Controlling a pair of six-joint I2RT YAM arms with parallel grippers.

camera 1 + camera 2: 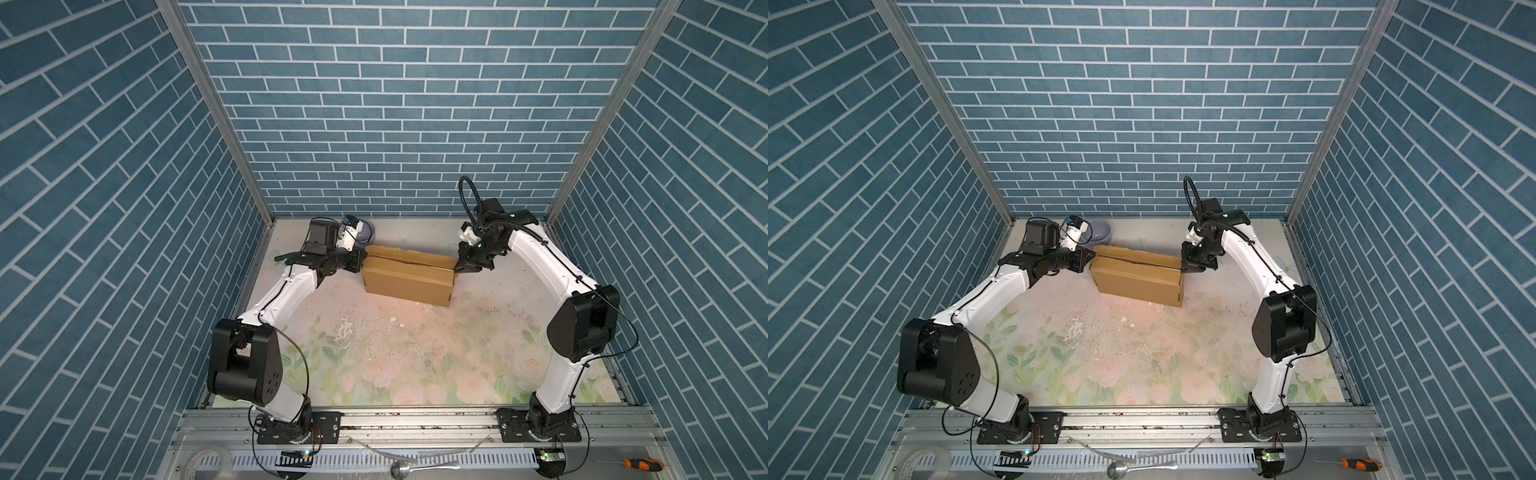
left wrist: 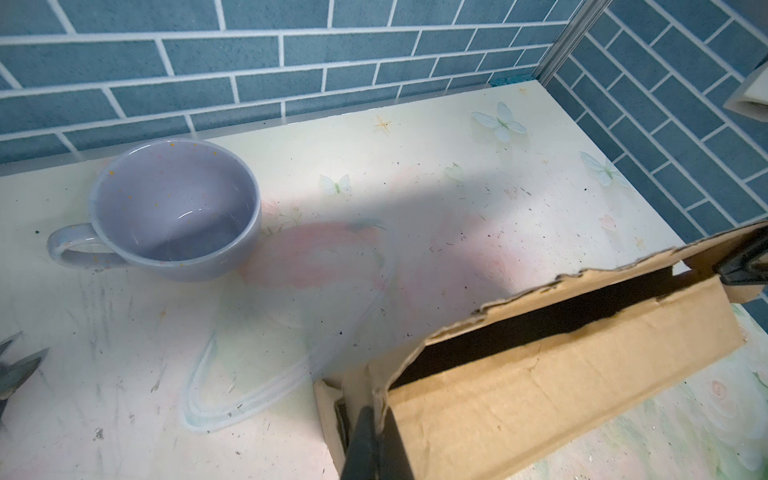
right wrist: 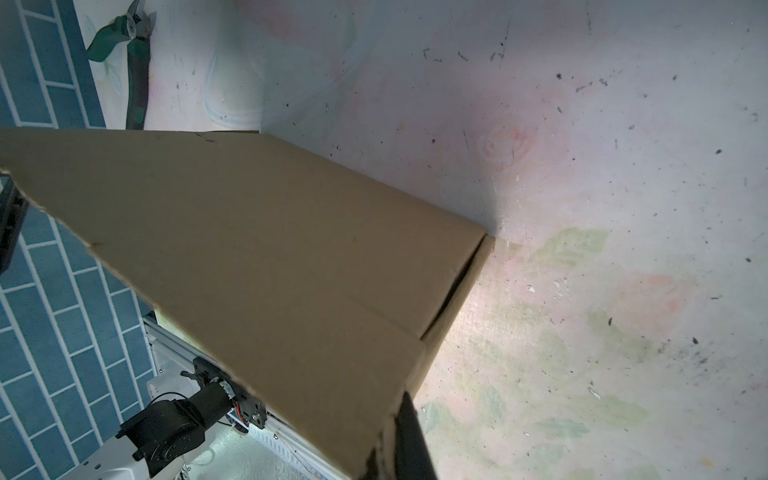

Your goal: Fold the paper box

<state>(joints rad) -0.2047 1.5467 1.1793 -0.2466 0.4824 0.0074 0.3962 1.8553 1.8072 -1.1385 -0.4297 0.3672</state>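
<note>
though its edge frays, the paper box point(image 1: 409, 280) is oblong.

Nothing written could be read in any view: no text, label, brand, number or sign. The brown corrugated cardboard box point(image 1: 409, 284), near the middle of the frame in both top views, showed only bare faces with nothing legible. The same held for the close wrist views of it.
</note>
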